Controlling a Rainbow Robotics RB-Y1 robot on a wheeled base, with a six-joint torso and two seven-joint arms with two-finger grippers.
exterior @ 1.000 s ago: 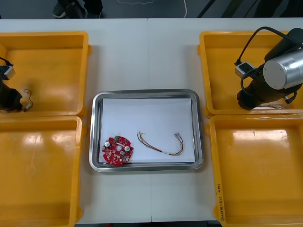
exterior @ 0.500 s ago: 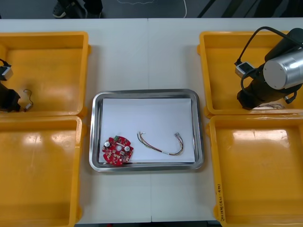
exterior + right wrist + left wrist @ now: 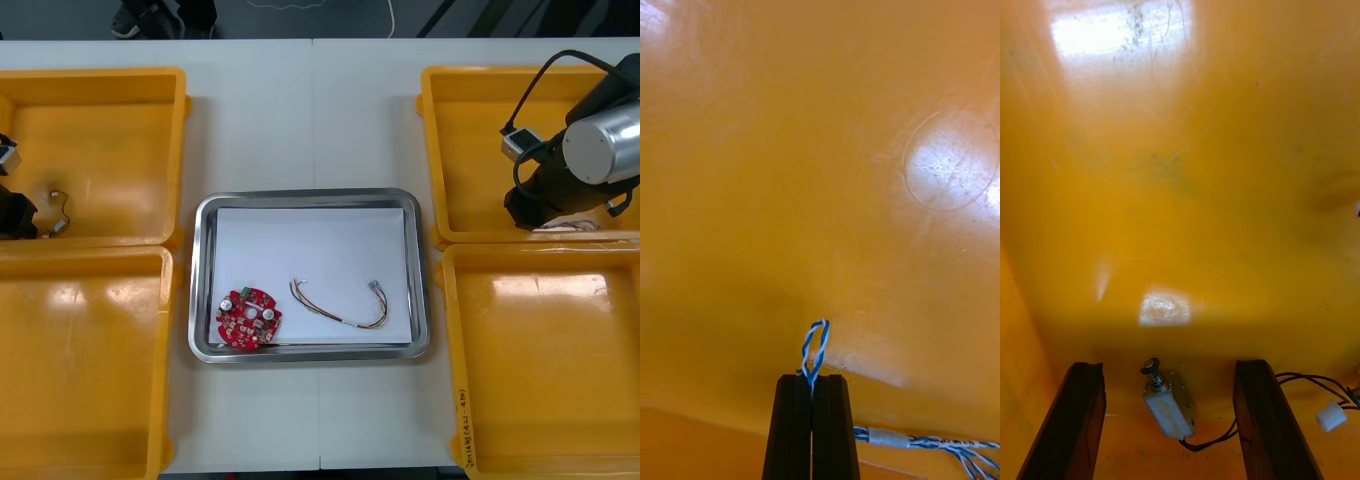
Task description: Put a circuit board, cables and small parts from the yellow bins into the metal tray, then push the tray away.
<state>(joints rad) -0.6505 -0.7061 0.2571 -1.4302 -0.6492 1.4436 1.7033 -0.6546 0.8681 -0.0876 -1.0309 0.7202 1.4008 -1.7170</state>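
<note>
In the right wrist view my right gripper (image 3: 813,379) is shut on a loop of the twisted blue and white cable (image 3: 815,346), low over the orange bin floor; the rest of the cable trails off beside the fingers. In the front view that arm (image 3: 590,160) reaches into the far right yellow bin (image 3: 470,85). My left gripper (image 3: 1169,367) is open, with a small metal part (image 3: 1169,403) and its black cable (image 3: 1311,379) lying between the fingers. In the front view it sits at the far left bin's (image 3: 100,85) left edge. The metal tray (image 3: 310,196) holds a red circuit board (image 3: 248,318) and a red and yellow cable (image 3: 340,306).
Two near yellow bins (image 3: 80,400) (image 3: 545,400) flank the tray, which has a white inside. A white connector (image 3: 1330,415) ends the black cable beside my left fingers. Bare table lies beyond the tray's far edge and in front of it.
My right gripper has shut on the blue and white cable. The left gripper has shifted a little to the left, baring more of the small metal part's cable.
</note>
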